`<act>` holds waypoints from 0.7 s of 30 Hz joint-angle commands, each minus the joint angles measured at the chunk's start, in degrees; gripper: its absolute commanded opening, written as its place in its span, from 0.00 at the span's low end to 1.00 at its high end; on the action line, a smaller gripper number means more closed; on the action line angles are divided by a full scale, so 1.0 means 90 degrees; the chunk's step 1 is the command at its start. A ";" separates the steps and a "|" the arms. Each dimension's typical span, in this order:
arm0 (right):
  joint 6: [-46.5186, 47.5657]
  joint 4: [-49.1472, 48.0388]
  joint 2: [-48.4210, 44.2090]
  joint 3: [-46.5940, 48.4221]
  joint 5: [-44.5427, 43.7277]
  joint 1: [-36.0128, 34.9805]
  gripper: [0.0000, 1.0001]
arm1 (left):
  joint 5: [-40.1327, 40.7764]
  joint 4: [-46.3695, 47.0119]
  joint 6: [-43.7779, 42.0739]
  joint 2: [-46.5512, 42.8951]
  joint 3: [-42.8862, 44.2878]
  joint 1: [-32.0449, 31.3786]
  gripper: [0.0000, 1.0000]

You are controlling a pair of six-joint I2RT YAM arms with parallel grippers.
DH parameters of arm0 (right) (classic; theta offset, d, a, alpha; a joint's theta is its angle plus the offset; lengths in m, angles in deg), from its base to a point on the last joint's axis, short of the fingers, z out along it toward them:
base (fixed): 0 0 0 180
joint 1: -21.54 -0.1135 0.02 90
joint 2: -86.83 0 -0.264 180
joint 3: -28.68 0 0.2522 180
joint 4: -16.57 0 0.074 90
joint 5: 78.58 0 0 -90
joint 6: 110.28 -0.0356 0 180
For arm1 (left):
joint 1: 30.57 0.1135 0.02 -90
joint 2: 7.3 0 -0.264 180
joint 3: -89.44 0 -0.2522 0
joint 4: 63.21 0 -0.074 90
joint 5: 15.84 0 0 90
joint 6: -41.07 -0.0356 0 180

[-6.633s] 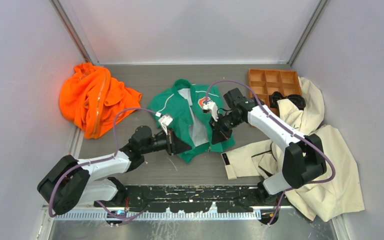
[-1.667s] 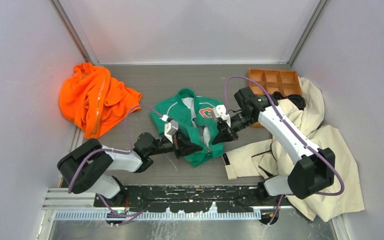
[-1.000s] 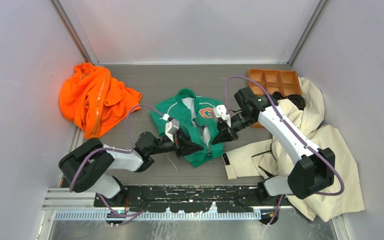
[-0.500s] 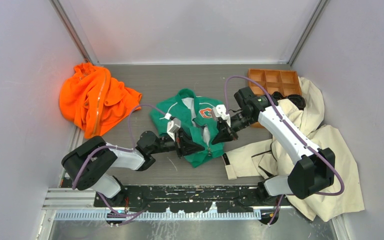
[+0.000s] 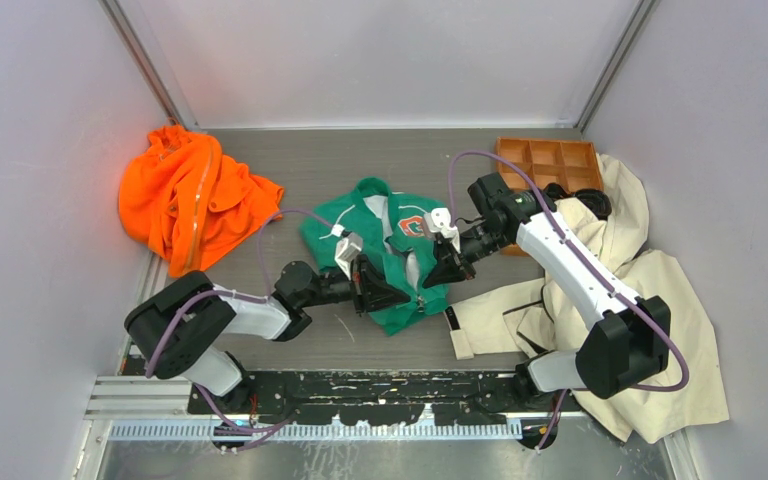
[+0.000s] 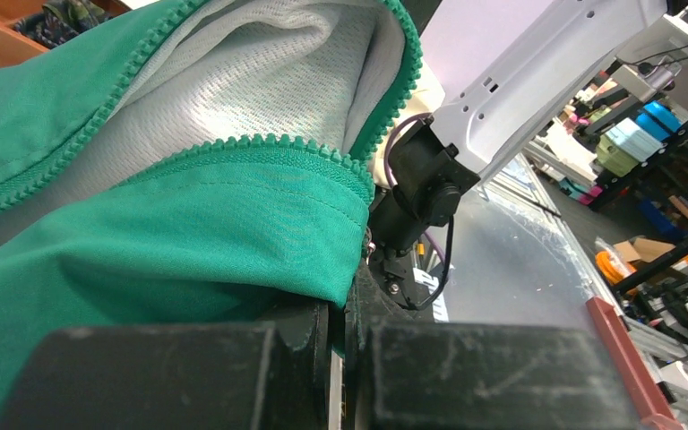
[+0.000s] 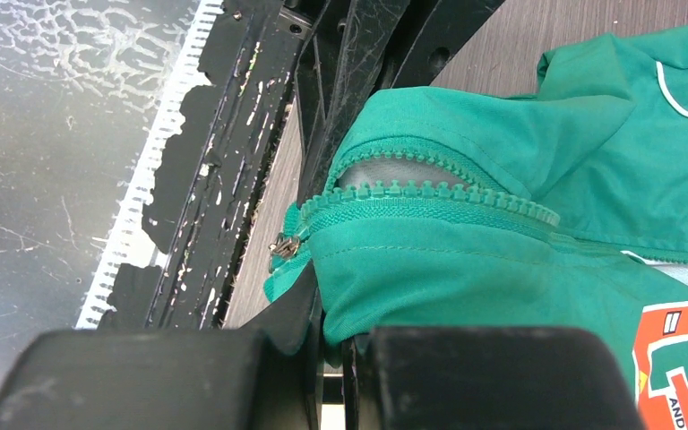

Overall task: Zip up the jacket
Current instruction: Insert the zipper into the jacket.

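The green jacket [image 5: 385,245] lies mid-table, front open, pale lining and the orange "G" patch [image 5: 410,226] showing. My left gripper [image 5: 388,296] is shut on the jacket's left front panel near the bottom hem; the left wrist view shows green fabric [image 6: 188,233] pinched between the fingers, with zipper teeth [image 6: 260,148] above. My right gripper [image 5: 438,276] is shut on the right front panel near its hem; the right wrist view shows the fabric [image 7: 466,278] clamped and the metal zipper slider [image 7: 283,244] just left of the fingers. The two grippers hold the hem corners close together.
A bright orange garment [image 5: 190,195] is heaped at the back left. A cream coat [image 5: 610,290] sprawls at the right, partly under my right arm. An orange compartment tray [image 5: 545,165] sits at the back right. Enclosure walls stand on three sides.
Since 6.6 s ago both grippers drew the jacket's lower front panels together. Over the last second my left arm crept slightly right; the right arm held still.
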 commanded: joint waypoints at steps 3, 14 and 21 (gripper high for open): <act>-0.0131 -0.0216 -0.0255 0.0056 0.0209 -0.0036 0.01 | 0.0006 0.0481 0.0392 0.0073 0.0210 -0.0040 0.00; -0.0499 -0.0498 -0.0292 0.0007 0.0173 -0.0034 0.01 | 0.0346 0.0071 0.0702 -0.0040 0.0180 -0.0039 0.00; -0.0791 -0.0744 -0.0325 -0.0039 0.0035 -0.0039 0.01 | 0.0481 -0.0283 0.0827 -0.0276 0.0127 -0.0044 0.00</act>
